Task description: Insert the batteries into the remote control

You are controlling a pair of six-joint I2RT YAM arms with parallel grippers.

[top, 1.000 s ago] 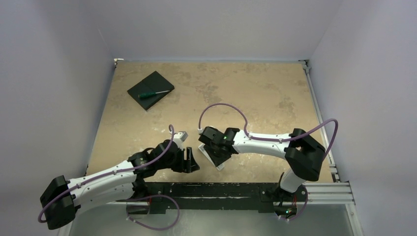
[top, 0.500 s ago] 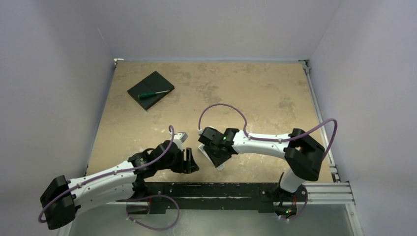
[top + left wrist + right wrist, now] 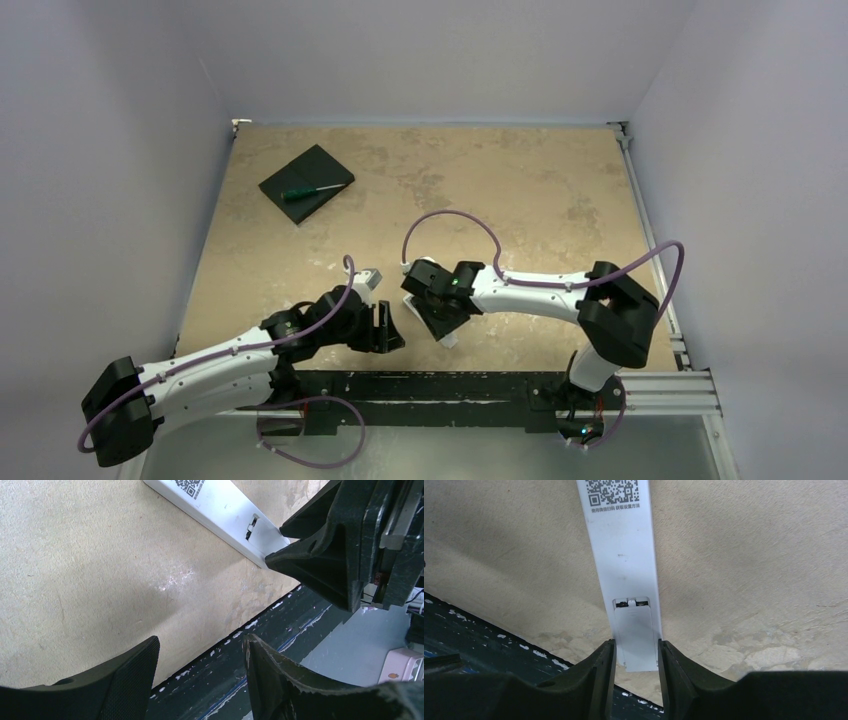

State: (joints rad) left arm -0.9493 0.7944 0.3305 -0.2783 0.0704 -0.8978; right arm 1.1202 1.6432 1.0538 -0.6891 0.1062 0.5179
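Observation:
The remote control lies back up on the tan table, its QR label showing and its battery cover at the near end. My right gripper straddles that end, with a finger against each long side. From above, only a white long edge and the near end of the remote control show under the right gripper. My left gripper stands open and empty over the table's front edge, just left of the remote control. The left gripper is close to the right one. The batteries are out of view.
A flat black pad with a green-handled screwdriver on it lies at the far left. The dark front rail runs right below both grippers. Grey walls close in the table on three sides.
The right gripper has opened slightly over the remote control's end. The left arm has not moved.

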